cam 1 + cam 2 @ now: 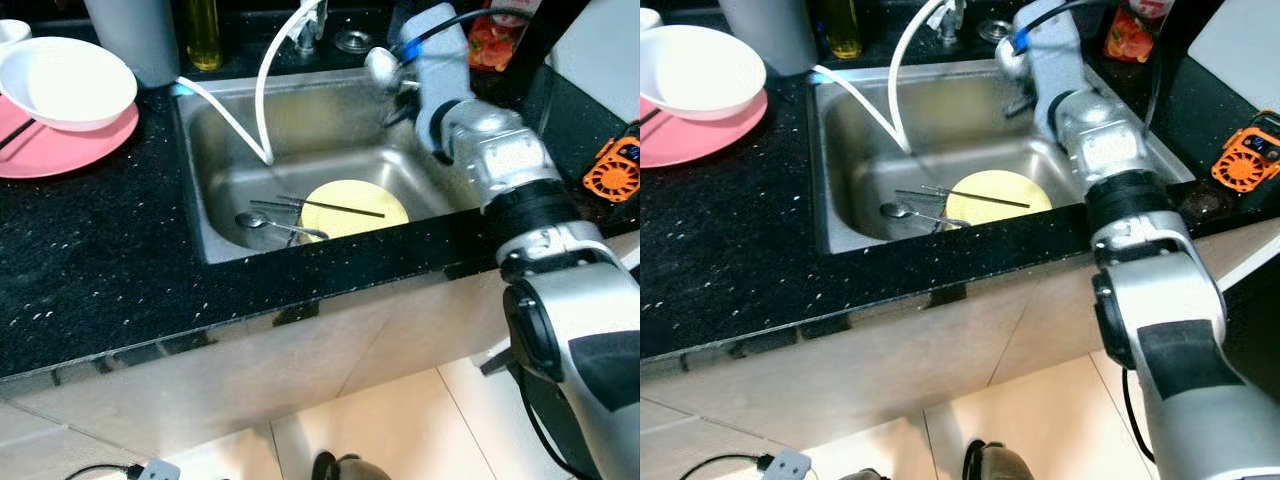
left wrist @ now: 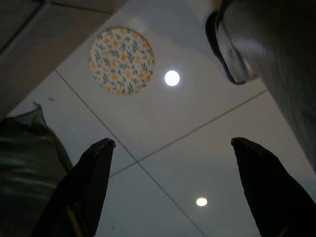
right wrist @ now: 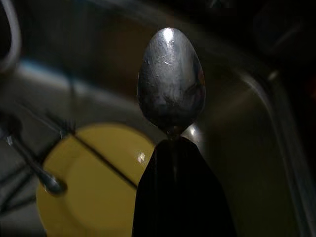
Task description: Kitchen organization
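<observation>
My right arm reaches over the steel sink (image 1: 205, 160), and my right gripper (image 3: 173, 144) is shut on the handle of a metal spoon (image 3: 171, 79). The spoon's bowl (image 1: 383, 68) is held above the sink's back right corner. Down in the basin lies a yellow plate (image 1: 352, 225) with a dark fork across it, and a second spoon (image 1: 255, 220) rests beside it among other cutlery. My left gripper (image 2: 173, 142) hangs open over the tiled floor with nothing between its fingers.
A white hose (image 1: 260, 100) curves from the faucet (image 1: 308, 25) into the sink. On the black counter to the left, a white bowl (image 1: 65, 80) sits on a pink plate (image 1: 60, 152), beside a grey container (image 1: 135, 35). An orange device (image 1: 612, 170) lies on the right.
</observation>
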Motion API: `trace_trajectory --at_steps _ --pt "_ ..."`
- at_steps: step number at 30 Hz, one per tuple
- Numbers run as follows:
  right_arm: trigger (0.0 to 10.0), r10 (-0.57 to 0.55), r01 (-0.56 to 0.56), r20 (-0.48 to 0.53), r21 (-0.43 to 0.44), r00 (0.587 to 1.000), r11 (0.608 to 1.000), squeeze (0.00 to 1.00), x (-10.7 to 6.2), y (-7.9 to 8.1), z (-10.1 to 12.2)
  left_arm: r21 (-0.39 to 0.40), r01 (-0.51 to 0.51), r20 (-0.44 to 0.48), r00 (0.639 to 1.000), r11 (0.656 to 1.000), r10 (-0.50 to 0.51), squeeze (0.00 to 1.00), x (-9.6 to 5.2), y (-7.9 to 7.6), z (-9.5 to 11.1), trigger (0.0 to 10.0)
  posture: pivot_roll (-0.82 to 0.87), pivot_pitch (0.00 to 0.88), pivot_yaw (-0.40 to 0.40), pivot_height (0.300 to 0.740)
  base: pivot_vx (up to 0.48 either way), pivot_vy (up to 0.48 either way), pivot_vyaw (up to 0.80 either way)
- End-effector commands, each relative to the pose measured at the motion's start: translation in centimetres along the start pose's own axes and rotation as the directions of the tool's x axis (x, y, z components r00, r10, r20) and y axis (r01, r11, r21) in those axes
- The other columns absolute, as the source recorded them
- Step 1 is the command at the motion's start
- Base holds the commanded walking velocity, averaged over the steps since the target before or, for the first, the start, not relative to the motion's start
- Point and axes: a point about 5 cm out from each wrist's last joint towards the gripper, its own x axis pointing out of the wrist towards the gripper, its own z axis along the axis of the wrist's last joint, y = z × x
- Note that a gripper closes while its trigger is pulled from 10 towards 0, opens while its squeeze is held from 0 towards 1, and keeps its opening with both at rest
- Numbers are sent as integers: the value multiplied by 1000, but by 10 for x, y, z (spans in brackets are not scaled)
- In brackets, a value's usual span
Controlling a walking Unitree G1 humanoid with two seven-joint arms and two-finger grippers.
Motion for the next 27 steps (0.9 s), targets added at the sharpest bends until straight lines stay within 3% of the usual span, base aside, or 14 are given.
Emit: trace_trajectory --at_steps 1,5,9,14,15,17,21,22,25,27 --pt "10000 30 -31 -28 -35 999 999 0 4 8 -6 -2 156 -91 984 988 -156 0 -3 -47 -30 10000 19 295 -130 740 0 0 0" --pt "10000 44 -46 -32 -47 999 998 0 7 16 -7 -3 158 -94 983 987 -158 0 -4 -48 -35 10000 23 317 -133 740 0 0 0" --pt "10000 80 -85 -67 -76 995 994 0 14 41 -17 -10 156 -92 983 988 -156 0 -8 -47 -46 10000 39 384 -136 740 0 0 0" --pt "10000 94 -97 -54 -68 994 993 0 16 48 -17 -12 155 -91 984 988 -155 0 -9 -47 -49 10000 45 398 -136 740 0 0 0" --pt "10000 112 -112 -2 -27 994 993 0 18 57 -10 -10 154 -85 984 988 -155 0 -10 -46 -52 10000 54 415 -134 740 0 0 0" --pt "10000 121 -121 4 -19 993 992 0 19 63 -9 -8 154 -81 985 988 -154 0 -11 -46 -54 10000 61 423 -132 740 0 0 0" --pt "10000 130 -130 -1 -20 992 991 0 19 65 -10 -7 154 -79 985 988 -154 0 -12 -45 -54 10000 62 424 -132 740 0 0 0" --pt "10000 142 -142 -2 2 990 990 1000 20 68 -11 -5 153 -77 985 988 -153 0 -12 -45 -54 10000 64 423 -131 740 0 0 0" --pt "10000 157 -159 26 79 987 984 1000 20 72 -9 -4 152 -73 986 988 -152 0 -11 -45 -53 10000 67 416 -130 740 0 0 0" --pt "10000 158 -182 113 242 981 953 1000 20 70 0 -2 149 -65 987 989 -149 0 -10 -43 -49 10000 72 400 -126 740 0 0 0"
